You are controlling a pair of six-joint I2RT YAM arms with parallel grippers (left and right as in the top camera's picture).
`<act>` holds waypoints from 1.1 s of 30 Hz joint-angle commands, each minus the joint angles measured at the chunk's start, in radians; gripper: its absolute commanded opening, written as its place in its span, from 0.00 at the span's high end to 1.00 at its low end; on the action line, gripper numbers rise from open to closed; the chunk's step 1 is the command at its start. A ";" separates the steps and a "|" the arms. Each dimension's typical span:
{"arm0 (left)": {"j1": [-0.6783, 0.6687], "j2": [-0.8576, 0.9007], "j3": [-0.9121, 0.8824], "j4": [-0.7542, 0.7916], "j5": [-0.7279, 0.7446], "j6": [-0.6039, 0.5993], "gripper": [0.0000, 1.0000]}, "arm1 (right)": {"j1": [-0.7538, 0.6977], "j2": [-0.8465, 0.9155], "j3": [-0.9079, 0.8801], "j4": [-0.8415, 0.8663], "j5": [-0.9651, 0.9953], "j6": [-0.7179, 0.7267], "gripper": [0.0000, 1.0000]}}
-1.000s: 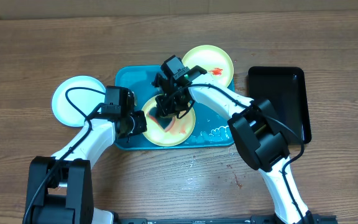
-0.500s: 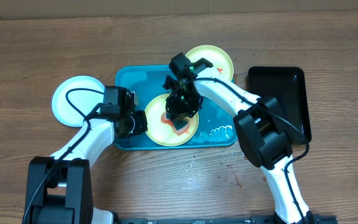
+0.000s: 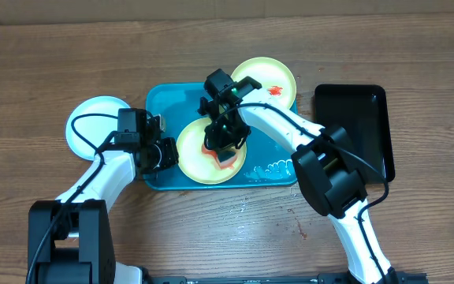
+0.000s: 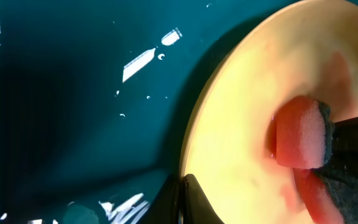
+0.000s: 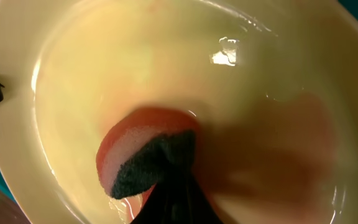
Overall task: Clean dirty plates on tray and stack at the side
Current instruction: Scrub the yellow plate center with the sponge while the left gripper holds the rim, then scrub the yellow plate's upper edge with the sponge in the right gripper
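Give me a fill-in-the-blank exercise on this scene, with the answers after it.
The right gripper presses a ____ onto the cream plate in the turquoise tray.
The left gripper is shut on that plate's ____.
The white plate lies on the table on the ____ arm's side.
The other cream plate bears a ____ smear.
Missing words: sponge, rim, left, red.

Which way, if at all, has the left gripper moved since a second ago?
Hardly at all: the left gripper, clamped on the cream round plate, has stayed almost in place, still over the turquoise plastic tray's left rim.
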 commanded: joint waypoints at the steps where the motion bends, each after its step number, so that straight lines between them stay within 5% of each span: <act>1: 0.037 0.005 -0.001 -0.005 -0.175 0.040 0.96 | -0.014 0.034 -0.010 0.005 0.137 -0.026 0.96; 14: 0.057 0.005 -0.001 0.016 -0.197 0.054 0.96 | 0.026 0.034 -0.010 -0.039 -0.265 -0.170 0.96; 20: 0.057 0.005 -0.001 0.016 -0.197 0.054 0.96 | 0.025 0.034 -0.010 -0.088 -0.307 -0.237 0.96; 33: 0.057 0.005 -0.001 0.016 -0.190 0.054 0.96 | 0.079 0.034 -0.014 -0.132 -0.388 -0.666 0.96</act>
